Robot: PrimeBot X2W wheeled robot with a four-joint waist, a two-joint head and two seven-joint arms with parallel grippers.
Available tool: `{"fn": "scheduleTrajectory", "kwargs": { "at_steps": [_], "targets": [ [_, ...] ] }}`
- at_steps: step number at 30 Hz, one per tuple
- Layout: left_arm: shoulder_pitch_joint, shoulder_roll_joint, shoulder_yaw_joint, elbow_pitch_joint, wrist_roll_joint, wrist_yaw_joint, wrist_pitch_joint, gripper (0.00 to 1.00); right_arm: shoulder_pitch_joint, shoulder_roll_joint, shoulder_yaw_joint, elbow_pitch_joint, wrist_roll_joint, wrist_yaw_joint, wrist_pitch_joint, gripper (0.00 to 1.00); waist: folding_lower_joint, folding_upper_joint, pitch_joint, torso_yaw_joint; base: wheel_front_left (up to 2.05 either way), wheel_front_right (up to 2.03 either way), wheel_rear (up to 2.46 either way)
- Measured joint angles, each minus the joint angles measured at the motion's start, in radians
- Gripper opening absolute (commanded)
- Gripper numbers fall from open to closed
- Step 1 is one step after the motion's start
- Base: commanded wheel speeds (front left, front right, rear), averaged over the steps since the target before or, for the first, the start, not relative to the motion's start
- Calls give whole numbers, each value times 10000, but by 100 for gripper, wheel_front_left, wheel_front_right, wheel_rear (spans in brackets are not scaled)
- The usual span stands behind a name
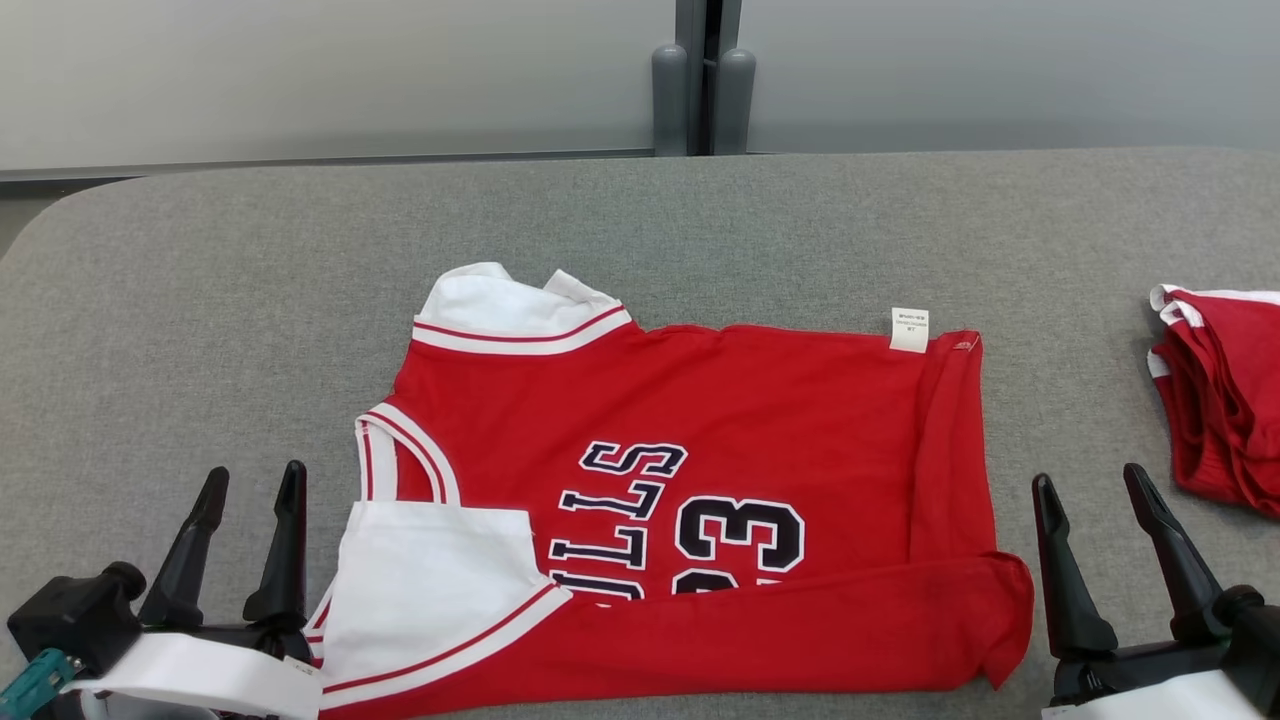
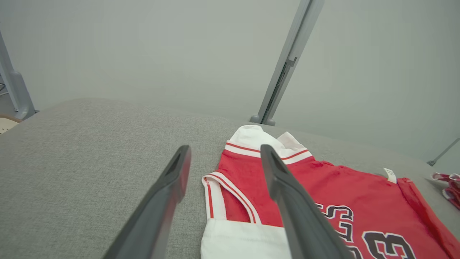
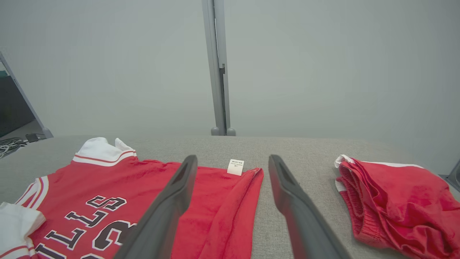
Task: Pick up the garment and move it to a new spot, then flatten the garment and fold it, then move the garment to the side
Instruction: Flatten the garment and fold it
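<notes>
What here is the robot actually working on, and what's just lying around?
In the job: red jersey, partly folded on the grey table; left gripper and right gripper, both open, one at each side of it.
Lying about: second red garment, bunched at the table's right; grey post behind.
</notes>
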State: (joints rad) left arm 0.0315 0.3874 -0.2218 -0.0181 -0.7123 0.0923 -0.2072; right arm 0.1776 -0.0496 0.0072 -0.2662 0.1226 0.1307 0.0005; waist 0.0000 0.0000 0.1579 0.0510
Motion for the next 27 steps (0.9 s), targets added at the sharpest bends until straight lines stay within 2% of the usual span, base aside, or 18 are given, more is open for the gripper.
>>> {"fn": "scheduleTrajectory", "kwargs": {
  "at_steps": [8,18,23,27],
  "targets": [
    [-56,23,12,19,63,111,2,100,-44,-2,82,-12,90,0,71,100,0,0,159,-59,0,0,0],
    [-608,148,-123,27,326,-79,-128,100,-162,-2,92,36,167,0,-8,100,0,0,577,-12,0,0,0],
    [-2509,146,-570,454,522,-767,113,100,-566,-2,169,-58,134,0,-77,100,0,0,1256,-20,0,0,0],
    [-4460,-15,-1016,1413,610,-1369,585,100,-952,0,337,-58,29,2,-104,100,0,0,1913,-118,0,0,0]
  ]
}}
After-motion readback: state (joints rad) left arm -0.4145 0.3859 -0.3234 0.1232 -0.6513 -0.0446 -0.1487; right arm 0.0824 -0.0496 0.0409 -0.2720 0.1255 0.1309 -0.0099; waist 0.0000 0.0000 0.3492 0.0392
